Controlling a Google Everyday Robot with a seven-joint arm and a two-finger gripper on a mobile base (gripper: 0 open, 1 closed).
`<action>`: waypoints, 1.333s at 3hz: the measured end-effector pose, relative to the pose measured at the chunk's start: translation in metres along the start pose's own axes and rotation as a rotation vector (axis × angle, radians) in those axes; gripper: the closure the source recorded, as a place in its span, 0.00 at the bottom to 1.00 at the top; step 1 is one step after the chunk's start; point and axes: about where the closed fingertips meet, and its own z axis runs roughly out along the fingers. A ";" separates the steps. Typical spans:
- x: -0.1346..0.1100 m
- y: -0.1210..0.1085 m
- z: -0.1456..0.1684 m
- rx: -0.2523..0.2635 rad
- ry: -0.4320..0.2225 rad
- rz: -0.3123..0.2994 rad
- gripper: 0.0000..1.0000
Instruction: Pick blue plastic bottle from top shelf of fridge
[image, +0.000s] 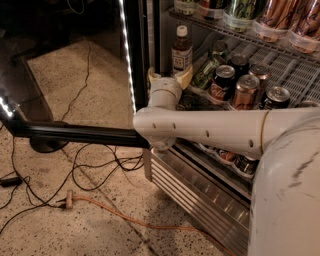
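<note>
The blue plastic bottle (181, 49), with dark brown liquid, a white cap and a pale label, stands upright at the left end of a wire shelf in the fridge (200, 196). My gripper (168, 76) is just in front of the bottle's base. It is open, with one cream finger on each side, and the bottle's lower part sits just behind the gap. My white arm runs in from the right across the shelf front. The bottle's bottom is hidden by the wrist.
Several cans (247, 91) stand and lie on the same shelf to the right of the bottle. More bottles and cans (272, 17) are on the shelf above. The open glass door (70, 131) with its LED strip reaches out to the left. Cables (107, 212) lie on the speckled floor.
</note>
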 end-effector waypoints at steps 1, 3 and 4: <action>0.001 -0.009 0.008 0.052 -0.004 0.003 0.22; -0.002 -0.015 0.013 0.094 -0.016 0.006 0.28; -0.002 -0.013 0.011 0.095 -0.019 0.004 0.47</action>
